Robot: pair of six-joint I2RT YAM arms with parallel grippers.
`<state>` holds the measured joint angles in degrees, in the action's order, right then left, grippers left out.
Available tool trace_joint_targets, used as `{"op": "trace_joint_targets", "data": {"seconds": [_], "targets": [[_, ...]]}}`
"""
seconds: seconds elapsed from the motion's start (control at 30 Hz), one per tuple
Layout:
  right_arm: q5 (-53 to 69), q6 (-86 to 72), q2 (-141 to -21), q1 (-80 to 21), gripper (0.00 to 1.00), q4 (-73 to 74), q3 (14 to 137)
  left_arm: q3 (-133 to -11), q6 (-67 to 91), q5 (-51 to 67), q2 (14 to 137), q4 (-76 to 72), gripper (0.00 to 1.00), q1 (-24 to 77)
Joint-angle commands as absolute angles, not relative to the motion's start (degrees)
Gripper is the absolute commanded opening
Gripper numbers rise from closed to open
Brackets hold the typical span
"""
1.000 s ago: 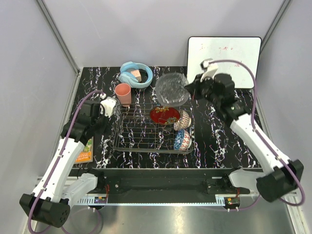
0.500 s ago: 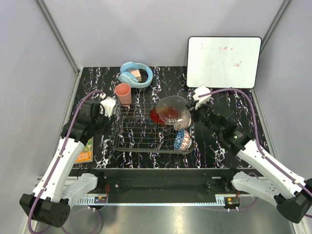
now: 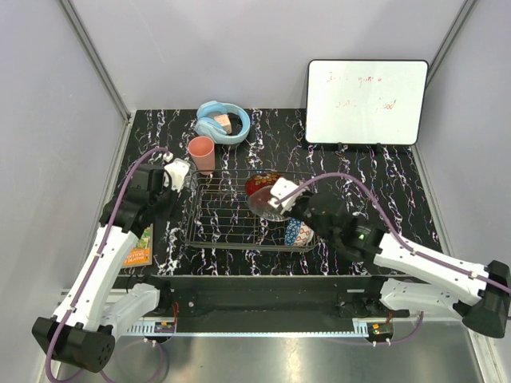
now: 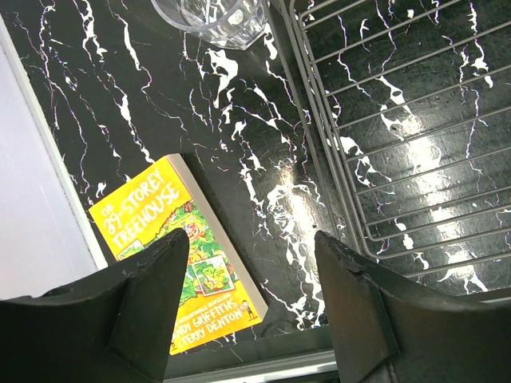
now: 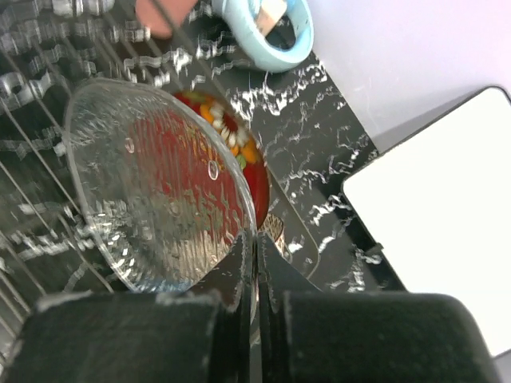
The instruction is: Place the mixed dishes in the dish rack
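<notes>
The right gripper (image 5: 255, 254) is closed tightly on the rim of the clear glass bowl (image 5: 152, 191), with the two fingers pressed together on the glass edge. The bowl stands on its edge, tilted, over the right part of the dish rack (image 3: 215, 217); whether it touches the wires, I cannot tell. Just behind the bowl, the red gold-decorated lacquer dish (image 5: 239, 152) stands in the rack and shows through the glass. The blue patterned bowl (image 3: 297, 233) lies in the near right corner of the rack.

The left gripper (image 4: 249, 239) is partly open and holds nothing. It hangs over the black marbled table (image 3: 359, 175), between the orange book (image 4: 152, 209) and the left rim of the rack. The small clear glass tumbler (image 4: 211, 16) stands on the table ahead of it. The salmon-pink plastic cup (image 3: 201, 152) stands on the table behind the rack, near the light blue headphones (image 3: 222, 121).
</notes>
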<state>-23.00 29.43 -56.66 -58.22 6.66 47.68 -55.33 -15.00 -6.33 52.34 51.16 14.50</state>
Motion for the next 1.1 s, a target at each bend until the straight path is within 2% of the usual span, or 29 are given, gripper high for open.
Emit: {"op": "trace_joint_targets", "data": {"seconds": [0.0,0.5,0.83,1.07], "targets": [[-29.79,40.84,-59.23,-61.69,0.0,1.86,46.32,-55.11,-14.76,-7.38,52.03,50.01,0.68,14.24],[-28.74,53.78,-60.73,-62.93,0.0,-3.25,43.68,-54.93,-14.94,-7.38,51.68,49.57,0.68,14.24],[-28.83,53.35,-61.0,-64.07,0.0,-2.81,41.57,-54.93,-14.94,-7.56,51.5,49.57,0.68,14.24],[-27.77,51.86,-65.38,-65.21,0.0,-2.46,41.31,-55.2,-14.94,-7.47,51.33,49.48,0.68,14.24]]}}
